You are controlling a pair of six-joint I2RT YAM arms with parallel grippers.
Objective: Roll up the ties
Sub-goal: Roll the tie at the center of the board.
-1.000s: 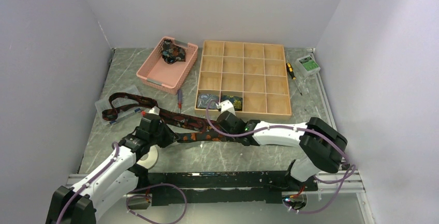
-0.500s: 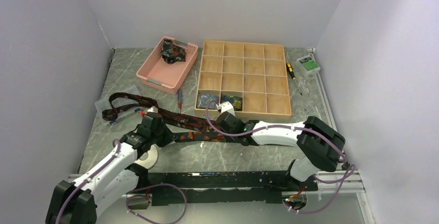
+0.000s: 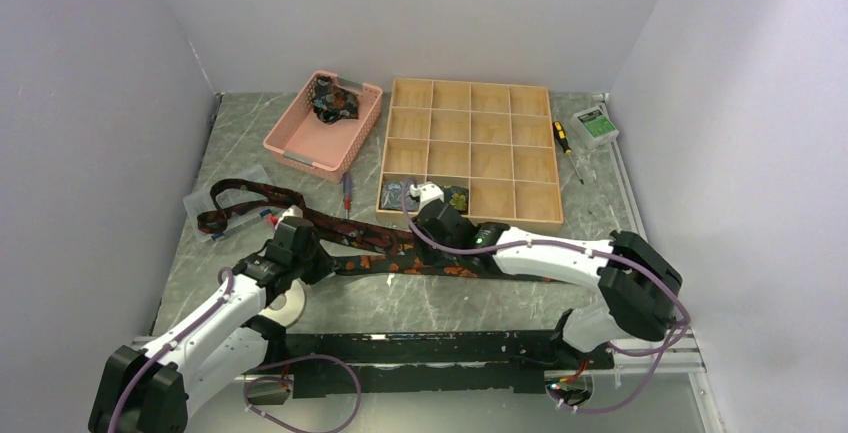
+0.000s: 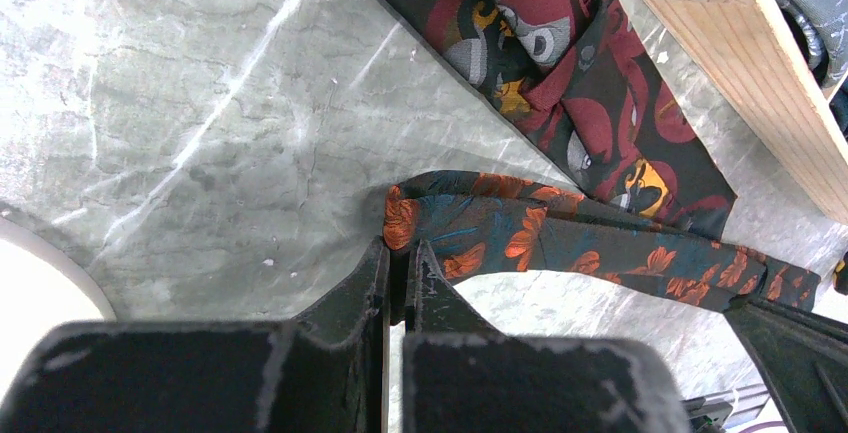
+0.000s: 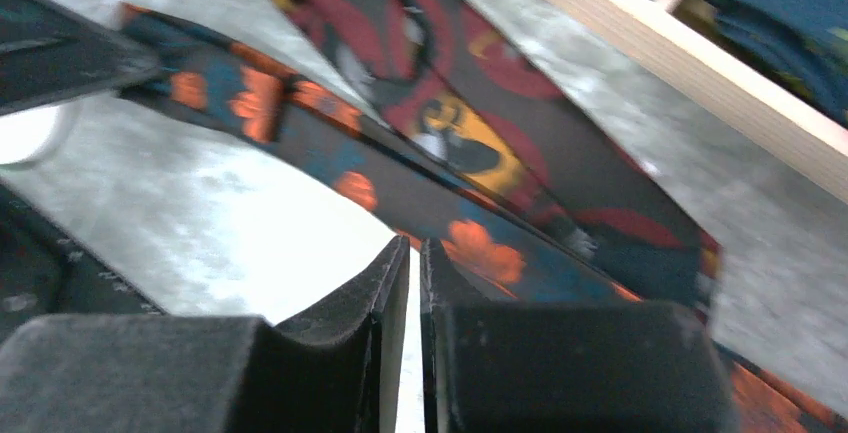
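My left end effector (image 4: 398, 248) is pressed together on the folded-over end of the dark navy necktie with orange flowers (image 4: 560, 243), pinching the fabric right at its fold. My right end effector (image 5: 413, 245) hangs over the same necktie further along. Its fingers stand a narrow slit apart, with light desk showing through the slit, and they hold nothing.

Just beyond my right end effector runs the near wall of the pale wooden compartment tray (image 3: 470, 221), which hems that side in. Behind both end effectors, toward my bases, the grey marbled desk (image 3: 420, 303) lies open as far as the black rail (image 3: 420, 348) at its near edge. The one thing on that stretch is the white ring of tape (image 3: 288, 303), just behind my left end effector. Far beyond the left one stands the pink plastic basket (image 3: 300, 143), and pale walls (image 3: 100, 153) close the desk on three sides.

The dark navy necktie with orange flowers has its long axis running from my left end effector across to the right one and on under my right forearm, roughly along the desk's near edge. Its folded end points left, and its other end is hidden. Just beyond it, the black necktie with maroon and yellow print (image 4: 560, 83) runs slantwise, away to the far left of my left end effector. A rolled navy-and-yellow necktie (image 3: 458, 196) sits in a near-row compartment of the tray, just beyond my right end effector
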